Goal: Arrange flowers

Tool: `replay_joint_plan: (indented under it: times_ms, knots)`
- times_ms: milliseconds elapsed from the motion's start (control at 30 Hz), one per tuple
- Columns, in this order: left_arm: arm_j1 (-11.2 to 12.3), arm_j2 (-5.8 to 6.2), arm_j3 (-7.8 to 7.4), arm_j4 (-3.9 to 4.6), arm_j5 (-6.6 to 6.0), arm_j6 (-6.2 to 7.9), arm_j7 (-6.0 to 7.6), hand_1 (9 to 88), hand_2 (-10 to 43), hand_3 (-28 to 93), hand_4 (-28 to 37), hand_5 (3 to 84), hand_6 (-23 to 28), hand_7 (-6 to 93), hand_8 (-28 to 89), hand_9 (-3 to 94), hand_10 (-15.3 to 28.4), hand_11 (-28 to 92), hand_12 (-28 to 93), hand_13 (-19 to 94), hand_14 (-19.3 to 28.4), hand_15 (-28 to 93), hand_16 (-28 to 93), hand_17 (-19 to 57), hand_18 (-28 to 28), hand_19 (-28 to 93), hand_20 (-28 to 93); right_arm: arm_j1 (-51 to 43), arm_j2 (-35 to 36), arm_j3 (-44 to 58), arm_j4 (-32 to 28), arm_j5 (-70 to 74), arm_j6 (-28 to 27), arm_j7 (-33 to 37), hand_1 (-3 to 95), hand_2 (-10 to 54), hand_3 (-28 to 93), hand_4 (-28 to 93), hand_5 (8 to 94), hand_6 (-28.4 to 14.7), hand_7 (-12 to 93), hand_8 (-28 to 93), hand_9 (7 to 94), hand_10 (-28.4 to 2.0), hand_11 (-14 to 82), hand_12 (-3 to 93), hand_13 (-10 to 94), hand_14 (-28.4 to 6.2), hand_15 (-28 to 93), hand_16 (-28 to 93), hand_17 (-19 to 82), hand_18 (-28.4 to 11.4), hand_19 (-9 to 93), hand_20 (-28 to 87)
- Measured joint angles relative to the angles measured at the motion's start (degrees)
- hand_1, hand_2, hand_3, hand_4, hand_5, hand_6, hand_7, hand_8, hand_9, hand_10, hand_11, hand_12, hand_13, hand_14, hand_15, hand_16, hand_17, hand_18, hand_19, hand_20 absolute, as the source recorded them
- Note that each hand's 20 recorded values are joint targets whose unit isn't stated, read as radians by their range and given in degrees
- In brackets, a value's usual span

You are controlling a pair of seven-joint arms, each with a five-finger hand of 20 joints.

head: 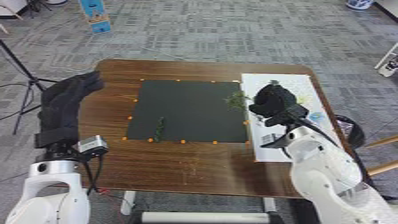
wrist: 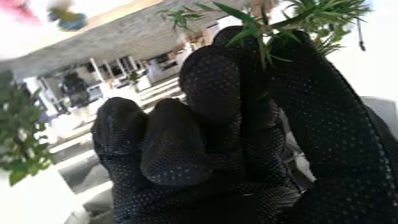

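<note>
Over the white board (head: 266, 145) on the table's right side is my right hand (head: 275, 98). Green leafy sprigs (head: 237, 100) stick out beside it, over the edge of the dark mat (head: 195, 112). On that mat lies a thin green stem (head: 160, 129), near its left front corner. In the right wrist view, my right hand (wrist: 209, 95) has its thumb and a finger closed on a green sprig (wrist: 266, 25), whose leaves spread past the tips; its lower stem is hidden. My left hand (head: 71, 97) is at the table's left edge with fingers bent.
Small orange markers (head: 183, 141) line the dark mat. Blurred green leaves (wrist: 22, 130) and a yellow-blue item (wrist: 67, 17) show in the right wrist view. A black tripod (head: 34, 80) stands left of the table, and a dark bin (head: 349, 130) stands to the right.
</note>
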Motion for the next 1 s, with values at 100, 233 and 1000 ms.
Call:
replay_joint_plan:
  times_ms: [100, 233, 1000]
  knots:
    - [0.1, -0.05, 0.19, 1.41, -0.62, 1.53, -0.17, 27.0, 16.4, 72, -28.2, 52.8, 2.6, 21.1, -10, 53.9, 12.9, 26, 15, 40, 14.2, 17, 1, 8.9, 9.0, 13, 19, 1.8, -3.2, -1.5, 1.4, 0.0, 0.0, 0.2, 50.2, -5.1, 61, -8, 75.4, -0.4, 41, 31, 82.6, -14.2, 48.7, 35.2, 76, -14.1, 80, 49, 41, -28.3, 92, 62]
    - [0.6, -0.08, 0.07, 2.99, -2.96, 3.35, -0.52, 27.0, 16.6, 73, -28.3, 52.9, 2.6, 21.2, -10, 54.0, 12.9, 26, 16, 40, 14.2, 17, 1, 9.0, 8.9, 13, 19, 4.7, -5.8, -4.9, 3.9, 0.1, -0.2, 0.9, 50.0, -5.8, 62, -7, 77.9, -0.5, 37, 32, 84.1, -14.4, 47.5, 34.8, 77, -14.0, 80, 49, 42, -28.3, 92, 62]
    - [3.4, 0.13, 0.12, 7.42, -3.06, 5.17, -3.59, 25.7, 17.6, 73, -28.3, 53.2, 2.3, 21.1, -10, 54.8, 12.7, 26, 16, 40, 14.3, 17, 1, 8.7, 8.7, 12, 19, 20.6, -21.8, -23.2, 22.9, 1.6, -8.8, 4.9, 44.4, -4.5, 68, -2, 88.1, -1.2, 31, 29, 91.4, -15.4, 44.1, 33.0, 80, -15.1, 80, 49, 45, -28.4, 93, 64]
